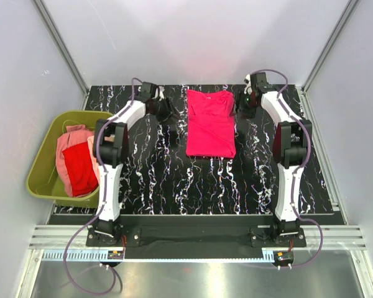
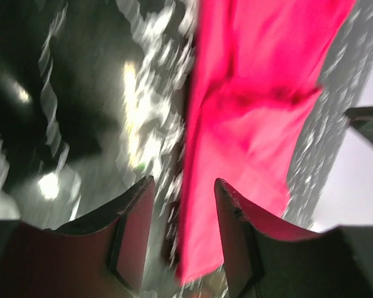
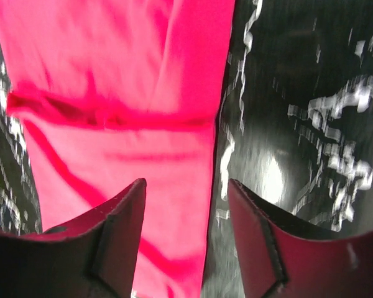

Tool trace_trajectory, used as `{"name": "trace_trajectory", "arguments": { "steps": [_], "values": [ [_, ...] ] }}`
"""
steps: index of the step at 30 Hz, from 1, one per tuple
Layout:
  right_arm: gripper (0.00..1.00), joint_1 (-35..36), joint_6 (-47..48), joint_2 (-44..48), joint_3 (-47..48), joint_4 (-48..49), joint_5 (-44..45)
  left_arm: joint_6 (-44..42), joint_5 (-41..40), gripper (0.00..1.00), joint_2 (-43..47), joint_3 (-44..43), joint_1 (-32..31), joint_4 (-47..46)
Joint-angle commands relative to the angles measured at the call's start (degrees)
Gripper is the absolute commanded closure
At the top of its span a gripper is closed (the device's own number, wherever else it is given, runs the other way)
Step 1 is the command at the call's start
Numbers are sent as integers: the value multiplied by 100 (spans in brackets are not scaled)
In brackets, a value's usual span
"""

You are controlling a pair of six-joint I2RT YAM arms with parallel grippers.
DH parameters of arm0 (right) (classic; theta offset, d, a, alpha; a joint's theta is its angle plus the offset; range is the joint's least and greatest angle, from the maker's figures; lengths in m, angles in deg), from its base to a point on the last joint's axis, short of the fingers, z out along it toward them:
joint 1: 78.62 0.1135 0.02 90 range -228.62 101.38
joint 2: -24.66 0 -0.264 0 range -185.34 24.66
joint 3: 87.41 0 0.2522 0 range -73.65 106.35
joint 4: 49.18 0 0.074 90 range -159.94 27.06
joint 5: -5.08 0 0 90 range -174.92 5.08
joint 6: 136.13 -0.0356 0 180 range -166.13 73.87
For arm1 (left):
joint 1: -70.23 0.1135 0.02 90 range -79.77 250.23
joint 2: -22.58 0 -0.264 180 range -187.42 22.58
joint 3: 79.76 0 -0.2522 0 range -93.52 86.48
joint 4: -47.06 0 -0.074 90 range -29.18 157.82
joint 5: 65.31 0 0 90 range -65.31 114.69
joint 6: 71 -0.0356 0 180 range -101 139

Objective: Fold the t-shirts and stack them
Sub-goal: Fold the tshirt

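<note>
A bright magenta t-shirt (image 1: 209, 123) lies folded into a long strip on the far middle of the black marbled table (image 1: 174, 180). My left gripper (image 1: 164, 110) hovers at its left edge and my right gripper (image 1: 244, 105) at its right edge, both near the collar end. In the left wrist view the left gripper (image 2: 183, 192) stands open, with the magenta shirt's (image 2: 248, 124) edge lying below the gap. The right gripper (image 3: 186, 186) is also open over the magenta shirt's (image 3: 112, 124) right edge. Neither holds cloth. A red t-shirt (image 1: 81, 169) and a salmon t-shirt (image 1: 65, 144) lie crumpled in the tub.
An olive-green tub (image 1: 40, 167) stands on the table at its left edge beside the left arm. White walls close in the back and both sides. The arm bases are bolted to a rail (image 1: 193, 236) at the near edge.
</note>
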Motion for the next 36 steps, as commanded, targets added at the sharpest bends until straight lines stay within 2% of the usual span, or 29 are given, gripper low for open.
{"name": "trace_trajectory", "arguments": {
  "steps": [1,5,10,14,18,27,36],
  "values": [
    [37,-11,115,902,-618,-455,-325,-652,-191,52,1304,704,-74,115],
    [41,-37,28,1814,-1858,-386,-825,-671,-113,49,2219,2608,-275,-594],
    [55,-72,-245,2659,-3439,106,-1204,-636,46,49,2800,3659,-627,-1132],
    [57,-125,-245,2810,-4171,484,-1353,-671,-58,49,2889,4221,-812,-1387],
    [56,-143,-263,2810,-4672,941,-1705,-583,-15,49,2933,4547,-909,-1783],
    [53,-134,106,2459,-4797,1284,-1793,-750,-112,48,2784,4750,-1049,-2390],
    [56,-134,309,2222,-4717,1249,-1688,-996,-358,49,2380,4434,-1269,-2144]
  ]
}}
